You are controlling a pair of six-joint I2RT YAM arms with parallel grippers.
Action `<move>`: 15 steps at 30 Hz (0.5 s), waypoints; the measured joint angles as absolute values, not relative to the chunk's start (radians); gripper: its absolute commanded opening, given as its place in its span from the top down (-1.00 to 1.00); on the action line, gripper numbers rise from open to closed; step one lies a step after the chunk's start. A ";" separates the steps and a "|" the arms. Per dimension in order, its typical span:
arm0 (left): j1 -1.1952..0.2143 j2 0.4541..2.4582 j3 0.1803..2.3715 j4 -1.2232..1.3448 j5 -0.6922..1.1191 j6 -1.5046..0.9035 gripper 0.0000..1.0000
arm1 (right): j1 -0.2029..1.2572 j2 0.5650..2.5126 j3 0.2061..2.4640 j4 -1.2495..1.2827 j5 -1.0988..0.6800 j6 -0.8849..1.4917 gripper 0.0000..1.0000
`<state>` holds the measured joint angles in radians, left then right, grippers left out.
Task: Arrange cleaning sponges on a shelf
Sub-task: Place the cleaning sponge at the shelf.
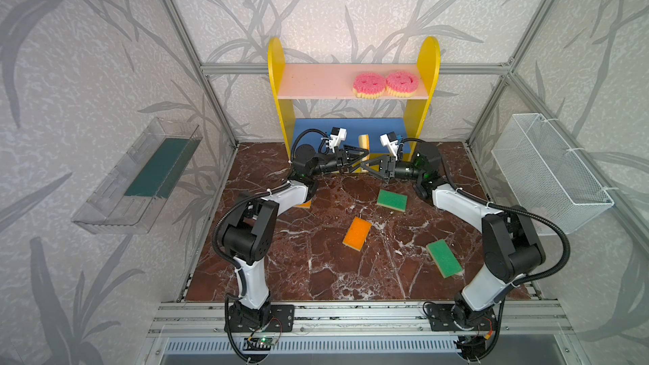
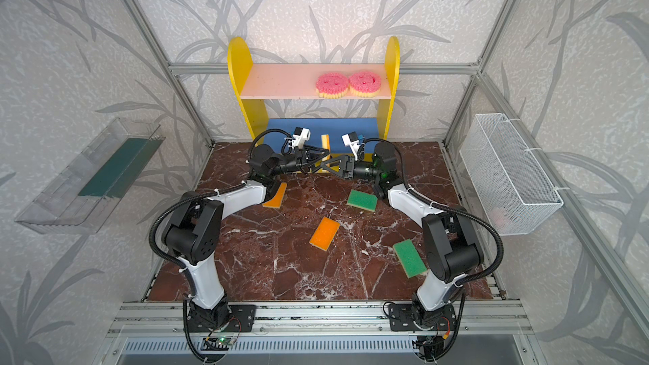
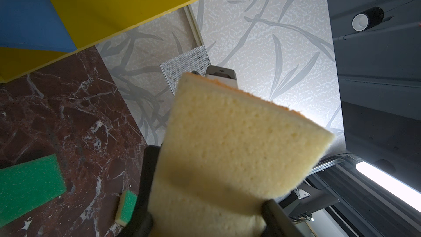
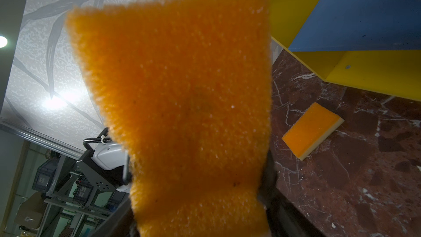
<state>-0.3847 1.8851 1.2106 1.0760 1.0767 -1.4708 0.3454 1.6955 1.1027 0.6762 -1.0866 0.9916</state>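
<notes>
An orange cleaning sponge [image 1: 364,142] [image 4: 182,87] stands on end in front of the blue middle board of the shelf [image 1: 275,75]. My left gripper [image 1: 365,159] [image 3: 209,210] is around its lower part, yellow side [image 3: 227,144] towards that wrist. My right gripper [image 1: 365,166] [image 4: 198,201] meets it from the opposite side, fingers against both edges. Two pink smiley sponges [image 1: 368,84] [image 1: 402,83] lie on the pink upper board. On the marble lie two green sponges [image 1: 392,200] [image 1: 443,258] and an orange one [image 1: 356,233]. Another orange one [image 2: 275,198] is partly under my left arm.
A clear plastic tray [image 1: 140,177] with a dark green liner hangs on the left wall. A white wire basket [image 1: 548,170] hangs on the right wall. The shelf stands against the back wall, and metal frame rails edge the marble floor.
</notes>
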 measured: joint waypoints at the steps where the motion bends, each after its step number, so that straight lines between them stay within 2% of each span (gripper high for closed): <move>1: -0.385 1.886 1.211 1.076 1.077 -1.471 -0.17 | 0.345 1.695 1.103 0.676 -1.087 0.993 -0.47; 5: -0.385 1.888 1.211 1.074 1.077 -1.471 -0.17 | 0.345 1.695 1.104 0.668 -1.088 0.990 -0.27; 9: -0.384 1.888 1.211 1.074 1.076 -1.471 -0.21 | 0.345 1.695 1.113 0.653 -1.090 0.984 -0.16; 12: -0.382 1.888 1.211 1.073 1.077 -1.473 -0.55 | 0.345 1.695 1.114 0.641 -1.089 0.976 -0.14; 13: -0.382 1.888 1.211 1.071 1.078 -1.475 -0.95 | 0.345 1.695 1.114 0.636 -1.089 0.974 -0.14; 15: -0.382 1.888 1.211 1.064 1.080 -1.469 -0.99 | 0.345 1.695 1.114 0.619 -1.086 0.964 -0.14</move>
<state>-0.3817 1.8877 1.2114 1.0637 1.0798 -1.4689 0.3454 1.6947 1.1137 0.6193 -1.0859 0.9638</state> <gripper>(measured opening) 0.948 0.573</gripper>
